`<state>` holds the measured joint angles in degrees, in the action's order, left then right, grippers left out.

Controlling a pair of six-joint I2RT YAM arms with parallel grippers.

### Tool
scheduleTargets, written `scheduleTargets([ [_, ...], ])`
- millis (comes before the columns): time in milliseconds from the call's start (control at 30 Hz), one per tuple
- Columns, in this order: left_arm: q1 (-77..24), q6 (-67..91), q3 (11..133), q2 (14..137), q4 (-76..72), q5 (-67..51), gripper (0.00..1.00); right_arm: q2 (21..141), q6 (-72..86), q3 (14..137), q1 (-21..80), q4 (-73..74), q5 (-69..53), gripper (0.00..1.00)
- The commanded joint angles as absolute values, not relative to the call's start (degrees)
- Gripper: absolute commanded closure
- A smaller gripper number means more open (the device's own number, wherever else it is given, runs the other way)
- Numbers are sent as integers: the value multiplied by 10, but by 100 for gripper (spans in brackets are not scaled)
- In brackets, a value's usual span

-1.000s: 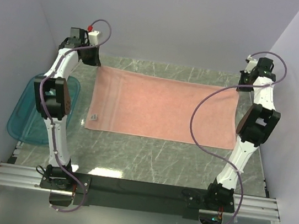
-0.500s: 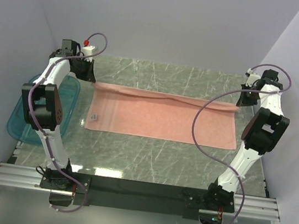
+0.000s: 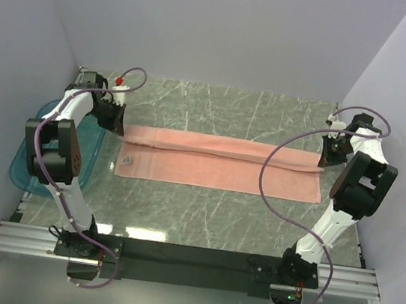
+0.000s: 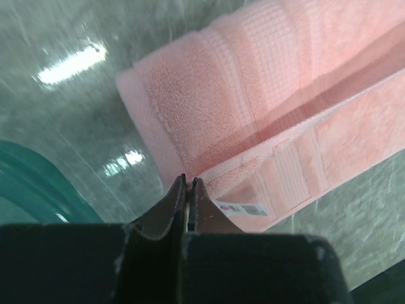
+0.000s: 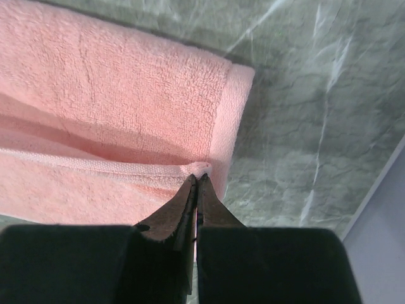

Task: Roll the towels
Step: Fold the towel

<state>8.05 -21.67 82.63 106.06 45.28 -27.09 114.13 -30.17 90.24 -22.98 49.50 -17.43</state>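
Observation:
The salmon-pink towel (image 3: 216, 165) lies across the marble table, its far long edge folded over toward me into a narrow band. My left gripper (image 3: 118, 126) is shut on the towel's far-left corner (image 4: 190, 126); the white label (image 4: 240, 208) shows just right of the jaws. My right gripper (image 3: 324, 158) is shut on the far-right corner (image 5: 201, 168), pinching the hem. The folded flap (image 5: 126, 95) lies over the lower layer in the right wrist view.
A teal translucent tray (image 3: 27, 165) sits at the table's left edge beside the left arm; its rim shows in the left wrist view (image 4: 31, 183). Purple walls stand on the left, back and right. Purple cables loop from both arms.
Both grippers have drawn the towel's far edge toward me, folding it over; the towel now looks about half as deep as a second ago.

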Motion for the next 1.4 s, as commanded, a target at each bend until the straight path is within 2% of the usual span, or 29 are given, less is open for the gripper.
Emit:
scheduleTargets([
  [0,82,-217,804,1037,441,-233,100,1127,-310,897,-237,485,-149,100],
  [300,81,-189,808,1045,437,-217,100,1135,-298,904,-238,486,-134,100],
  [567,80,-192,839,1003,473,-236,100,1083,-313,910,-245,505,-143,100],
  [933,105,-231,766,964,497,-253,100,1036,-343,832,-262,497,-150,100],
  [1167,105,-239,704,973,471,-242,100,1052,-349,755,-258,445,-115,100],
  [1367,105,-221,672,1005,436,-218,100,1085,-344,748,-250,430,-95,100],
])
